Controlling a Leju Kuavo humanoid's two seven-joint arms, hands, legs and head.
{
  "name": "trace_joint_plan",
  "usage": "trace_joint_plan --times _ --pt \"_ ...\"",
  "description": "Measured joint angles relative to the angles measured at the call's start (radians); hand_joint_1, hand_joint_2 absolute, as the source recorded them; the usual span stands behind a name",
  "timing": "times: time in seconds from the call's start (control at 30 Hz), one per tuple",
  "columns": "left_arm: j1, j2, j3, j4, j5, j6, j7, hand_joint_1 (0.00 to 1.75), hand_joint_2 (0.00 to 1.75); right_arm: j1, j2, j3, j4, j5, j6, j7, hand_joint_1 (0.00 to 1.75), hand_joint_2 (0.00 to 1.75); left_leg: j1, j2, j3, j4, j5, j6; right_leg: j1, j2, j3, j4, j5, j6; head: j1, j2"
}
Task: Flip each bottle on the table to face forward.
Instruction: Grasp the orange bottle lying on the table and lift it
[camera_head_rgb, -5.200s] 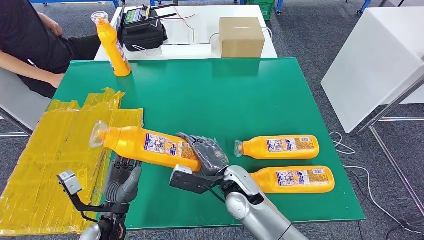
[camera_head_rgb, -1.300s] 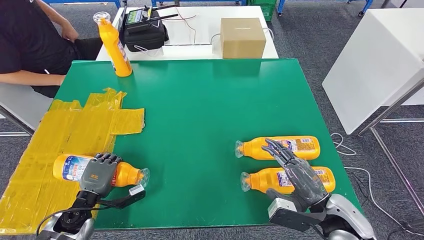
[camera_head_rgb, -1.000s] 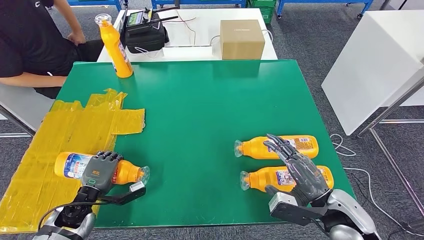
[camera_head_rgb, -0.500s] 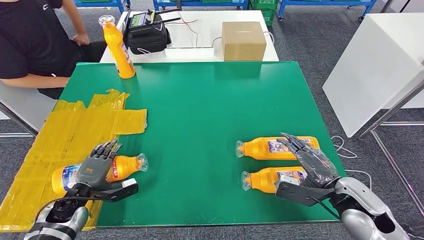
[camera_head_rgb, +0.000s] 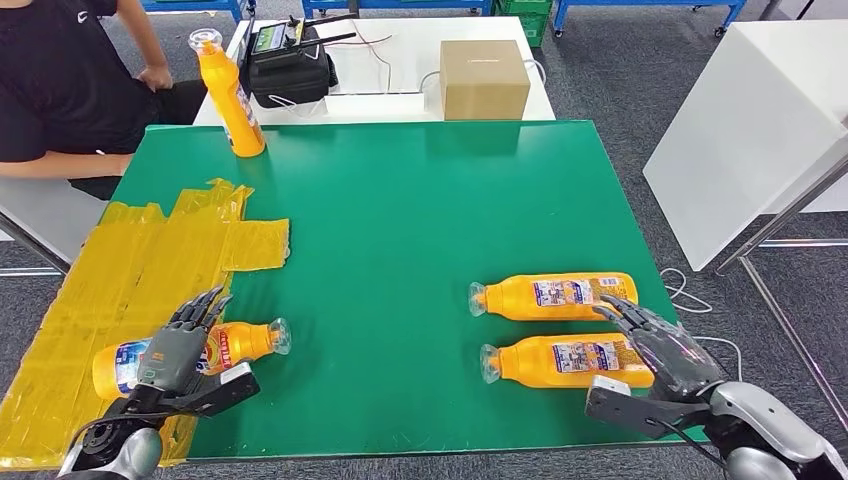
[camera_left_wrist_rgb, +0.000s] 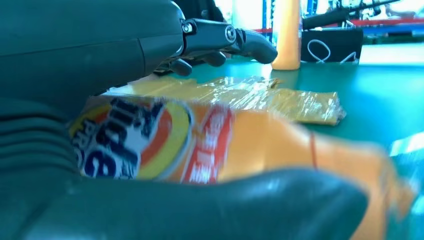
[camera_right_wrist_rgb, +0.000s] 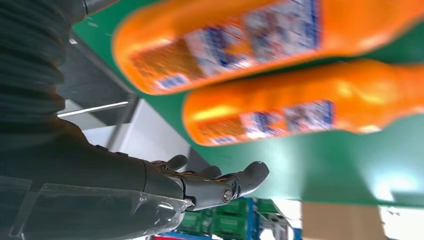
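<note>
Head view: left hand (camera_head_rgb: 178, 348) hovered w/ fingers spread over a flipped bottle (camera_head_rgb: 235, 343) lying on the yellow sheet (camera_head_rgb: 120, 290), front label up — done, I judged. Two bottles (camera_head_rgb: 553, 296) near the right hand (camera_head_rgb: 662, 345), fingers apart, showed back labels; left to do.
Left wrist view: fingers (camera_left_wrist_rgb: 225, 40) apart above that bottle.
Right wrist view: empty hand beside both.

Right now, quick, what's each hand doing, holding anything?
Left hand: open, fingers spread over the lying bottle, not gripping it.
Right hand: open, holding nothing, beside the nearest bottle.
</note>
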Motion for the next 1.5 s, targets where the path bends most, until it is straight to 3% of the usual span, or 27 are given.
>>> trace_joint_plan --times 0.2,0.5,0.93,1.5 --pt "0.068 -0.037 0.083 -0.102 0.171 -0.03 -0.08 0.0 0.0 0.132 -0.06 -0.058 -0.052 0.021 -0.007 0.029 0.0 1.75 0.0 0.0 -0.005 0.0 -0.001 0.001 0.0 0.0 -0.005 0.0 -0.001 0.0 0.0 0.0" --pt "0.13 -0.111 0.159 -0.267 0.524 -0.226 -0.205 0.0 0.0 0.217 -0.105 -0.061 -0.073 0.049 -0.048 0.082 0.0 1.75 -0.001 0.001 -0.008 0.0 -0.001 0.001 -0.001 0.0 -0.008 0.0 -0.001 0.0 0.0 0.0" --pt "0.196 -0.188 0.172 -0.478 0.625 -0.316 -0.227 0.0 0.0 0.177 0.01 -0.051 -0.023 0.2 -0.104 0.109 0.0 1.75 -0.001 0.001 -0.009 0.0 -0.001 0.001 0.0 0.0 -0.009 0.0 -0.001 0.0 0.0 0.0" --pt "0.198 -0.205 0.157 -0.516 0.627 -0.325 -0.228 0.0 0.0 0.139 0.093 -0.052 0.062 0.21 -0.088 0.104 0.0 1.75 -0.001 0.001 -0.009 0.0 -0.001 0.001 0.0 0.0 -0.01 0.0 -0.001 0.0 0.0 0.0"
